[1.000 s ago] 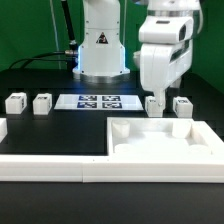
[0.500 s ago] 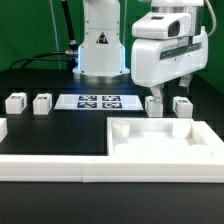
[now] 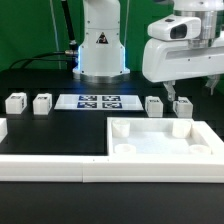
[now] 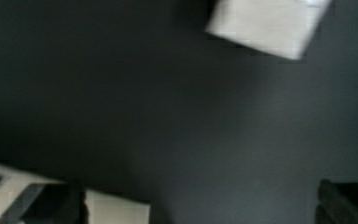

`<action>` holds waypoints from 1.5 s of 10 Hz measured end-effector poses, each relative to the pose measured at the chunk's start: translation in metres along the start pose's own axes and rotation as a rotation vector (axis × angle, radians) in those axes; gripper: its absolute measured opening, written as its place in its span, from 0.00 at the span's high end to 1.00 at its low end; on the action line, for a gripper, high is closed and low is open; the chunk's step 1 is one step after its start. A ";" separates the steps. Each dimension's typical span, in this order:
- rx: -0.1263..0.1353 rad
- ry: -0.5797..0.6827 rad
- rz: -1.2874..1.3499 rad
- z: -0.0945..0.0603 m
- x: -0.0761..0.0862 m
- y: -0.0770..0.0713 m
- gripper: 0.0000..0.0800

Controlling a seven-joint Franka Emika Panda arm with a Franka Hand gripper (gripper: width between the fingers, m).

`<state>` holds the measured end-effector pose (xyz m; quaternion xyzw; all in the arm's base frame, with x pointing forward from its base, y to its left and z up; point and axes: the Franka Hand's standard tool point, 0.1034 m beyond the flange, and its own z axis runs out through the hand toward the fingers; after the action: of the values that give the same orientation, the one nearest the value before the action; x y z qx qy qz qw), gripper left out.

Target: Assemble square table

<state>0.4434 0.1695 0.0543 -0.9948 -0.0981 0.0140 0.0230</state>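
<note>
White plastic is most of what we see. The square tabletop (image 3: pixel 160 141) lies at the exterior view's lower right with its rimmed face up, tucked against the long border wall (image 3: pixel 50 166), so the corner sockets are open to receive legs. Four leg blocks stand in a row behind it. Two (image 3: pixel 15 102) (image 3: pixel 42 102) are on the exterior view's left. The other two (image 3: pixel 154 104) (image 3: pixel 184 104) are on the exterior view's right, just beyond the tabletop's far edge. The marker board (image 3: pixel 98 100) lies between the pairs.

The gripper (image 3: pixel 191 90) hangs above the right-hand pair with its jaws spread and nothing between them. We judge it is lining up to take a leg. In the wrist view the dark fingers (image 4: pixel 48 205) stand wide apart over bare black table, and a white block (image 4: pixel 265 26), probably a leg, sits ahead of them.

Compared with a second ago, the hand has travelled toward the exterior view's right and turned, so that its broad face now meets the camera. It was narrow-on then, directly over the inner leg. None of the legs, nor the tabletop, has shifted.
</note>
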 end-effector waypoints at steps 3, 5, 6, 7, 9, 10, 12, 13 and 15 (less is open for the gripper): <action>-0.004 -0.026 -0.011 0.000 -0.001 0.002 0.19; -0.010 -0.142 0.016 0.005 -0.015 0.004 0.19; -0.003 -0.243 0.045 0.009 -0.020 0.003 0.19; 0.013 -0.339 0.079 0.013 -0.031 0.000 0.19; 0.008 -0.580 0.061 0.018 -0.034 -0.006 0.19; 0.010 -0.647 0.063 0.019 -0.034 -0.005 0.19; 0.005 -0.858 0.065 0.026 -0.045 -0.007 0.19; 0.011 -0.883 0.066 0.035 -0.041 -0.007 0.19; 0.012 -0.900 0.065 0.037 -0.042 -0.007 0.19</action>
<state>0.3995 0.1696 0.0189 -0.8920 -0.0672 0.4467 -0.0166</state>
